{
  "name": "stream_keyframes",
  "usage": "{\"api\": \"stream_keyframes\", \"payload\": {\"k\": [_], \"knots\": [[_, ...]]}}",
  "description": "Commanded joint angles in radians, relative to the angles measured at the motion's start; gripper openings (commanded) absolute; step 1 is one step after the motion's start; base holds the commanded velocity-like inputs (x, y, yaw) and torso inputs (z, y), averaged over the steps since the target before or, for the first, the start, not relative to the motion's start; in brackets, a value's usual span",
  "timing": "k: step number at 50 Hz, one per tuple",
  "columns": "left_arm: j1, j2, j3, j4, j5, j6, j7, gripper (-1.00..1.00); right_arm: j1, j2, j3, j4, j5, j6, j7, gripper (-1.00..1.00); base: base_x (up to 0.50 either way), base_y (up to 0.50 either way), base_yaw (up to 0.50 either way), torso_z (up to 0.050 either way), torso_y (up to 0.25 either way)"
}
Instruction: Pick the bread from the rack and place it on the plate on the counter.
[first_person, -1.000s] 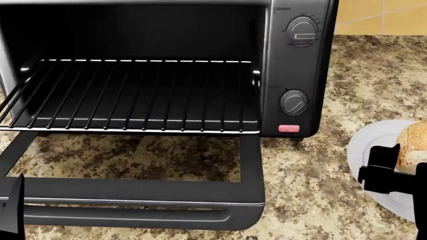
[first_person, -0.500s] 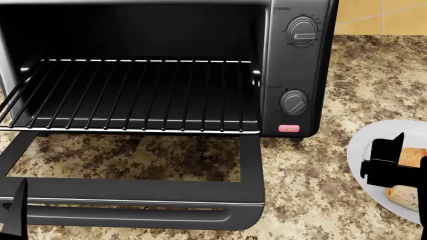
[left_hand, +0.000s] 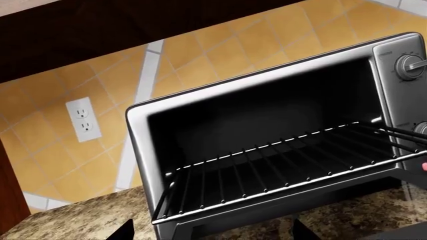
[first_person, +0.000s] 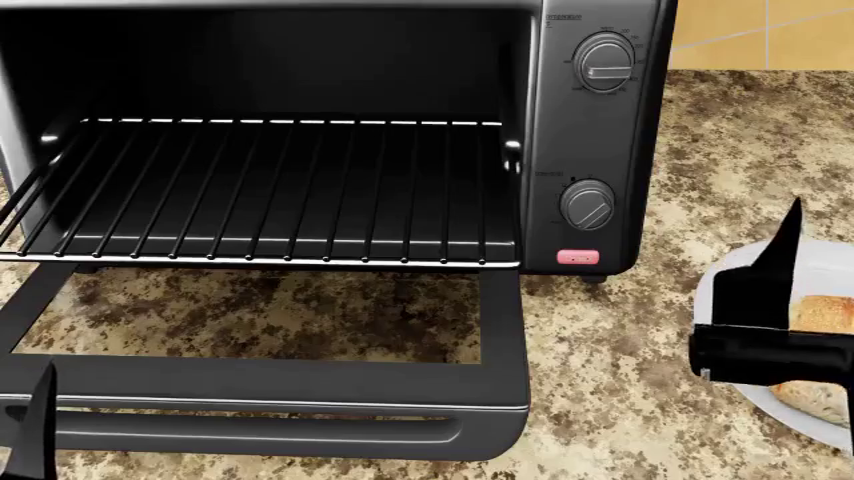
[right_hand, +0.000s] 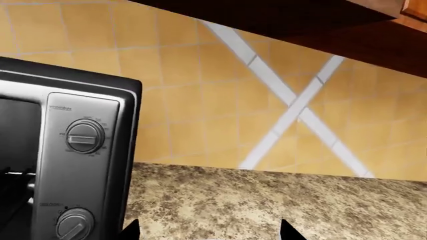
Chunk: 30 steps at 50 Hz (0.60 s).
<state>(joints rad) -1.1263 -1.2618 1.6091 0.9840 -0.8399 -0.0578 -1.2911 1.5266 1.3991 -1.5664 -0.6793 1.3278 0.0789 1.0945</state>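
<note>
Right gripper (first_person: 774, 340) risen, bread (first_person: 817, 352) on plate (first_person: 747, 270) head-view only

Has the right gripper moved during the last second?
Yes. The right gripper has risen off the bread, its fingertip now nearer the oven's lower knob.

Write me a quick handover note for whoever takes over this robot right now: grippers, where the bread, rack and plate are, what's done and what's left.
Right gripper: over the plate, fingers spread, nothing gripped; it reads as open.
Left gripper: low beside the open oven door, both fingertips visible, spread apart; it reads as open.
Bread: on the plate, partly hidden behind the right gripper.
Plate: on the counter, right of the toaster oven.
Rack: bare, no bread on it.
Done: bread taken off the rack and apparently set on the plate.
Left: probably just lift the right arm clear and confirm the bread sits steady.
</note>
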Motion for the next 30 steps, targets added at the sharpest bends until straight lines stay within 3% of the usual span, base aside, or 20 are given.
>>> {"api": "stream_keyframes", "payload": {"k": [1, 6, 30], "knots": [[0.006, -0.001, 0.003, 0.002, 0.008, 0.001, -0.004, 1.00, 0.036, 0.126, 0.027, -0.276, -0.070, 0.028, 0.096, 1.00, 0.00, 0.00, 0.00, 0.000, 0.000], [0.006, 0.003, 0.004, 0.003, 0.009, -0.004, -0.006, 1.00, 0.042, 0.167, 0.036, -0.368, -0.093, 0.028, 0.114, 1.00, 0.00, 0.00, 0.00, 0.000, 0.000], [0.003, 0.004, 0.005, 0.009, 0.010, -0.003, -0.009, 1.00, 0.031, 0.163, -0.023, -0.368, -0.210, -0.066, -0.056, 1.00, 0.00, 0.00, 0.00, 0.000, 0.000]]}}
